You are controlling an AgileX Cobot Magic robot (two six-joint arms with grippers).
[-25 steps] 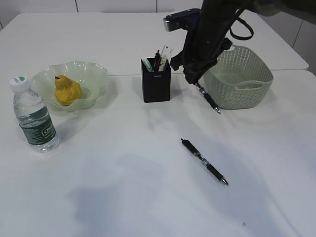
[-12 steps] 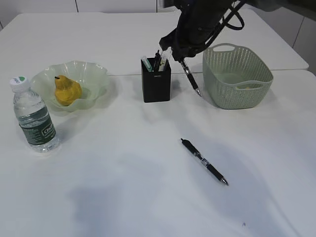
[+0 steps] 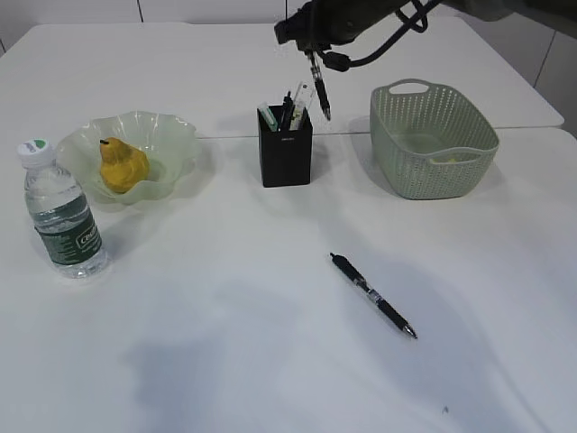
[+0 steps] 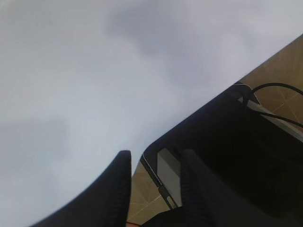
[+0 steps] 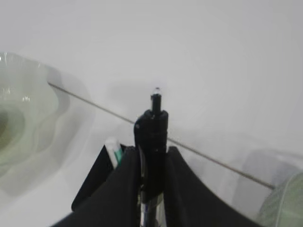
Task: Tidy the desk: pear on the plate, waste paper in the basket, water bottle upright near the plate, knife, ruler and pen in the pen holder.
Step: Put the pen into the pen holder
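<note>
1. Exterior view: the landmark is the square black pen holder [image 3: 286, 152], standing on the white table [image 3: 225, 298] and already stuffed with several sticks, one with a green end. The right gripper [image 3: 314, 52] hangs above and slightly right of the holder, its jaws narrow and clamped on a slim black pen [image 3: 320, 90] that points down, tip level with the holder's rim and just beside it. A second black pen with a silver tip [image 3: 372, 294] lies flat on the table, well in front of the holder and to its right. Left of the holder sits the pale green wavy glass plate [image 3: 176, 140] with the yellow pear [image 3: 123, 165] on it; farther left and nearer, the clear plastic water bottle [image 3: 59, 215] stands upright near the plate. Right of the holder stands the pale green woven plastic basket [image 3: 433, 140].

2. Left wrist view: the left gripper [image 4: 151, 182] shows two dark fingers [image 4: 116, 189] partly apart with nothing between them, above the table edge and tan floor.

3. Right wrist view: the two dark fingers [image 5: 124, 189] pinch the pen's barrel, with the holder's corner below-left.
</note>
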